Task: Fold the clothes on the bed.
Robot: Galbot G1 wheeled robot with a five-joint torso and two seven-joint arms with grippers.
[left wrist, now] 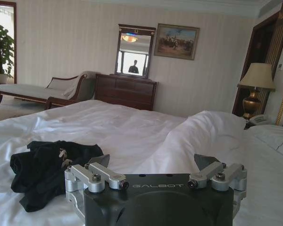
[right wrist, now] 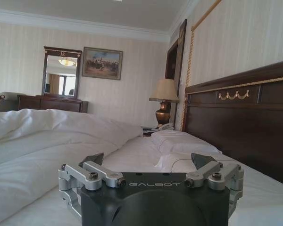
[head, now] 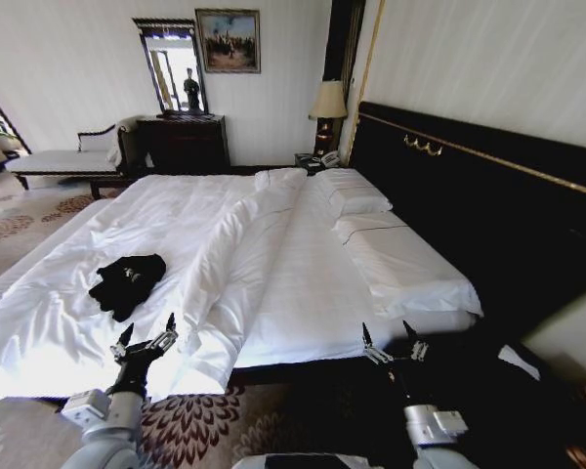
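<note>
Plainly "GALBOT" on left tool (left wrist: 152,162) beside crumpled clothes (left wrist: 47,169).

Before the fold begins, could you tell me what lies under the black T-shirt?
The black T-shirt lies crumpled on the bed's white duvet, ahead of the open left gripper. Whatever sits beneath its bunched folds is covered, as is most of its lettering.

A wide white bed (head: 303,264) with a rumpled duvet (head: 225,244) carries pillows (head: 356,200) by the headboard (head: 488,215) and a crumpled black T-shirt (head: 127,283) just beyond the left gripper's fingers (head: 168,326).
</note>
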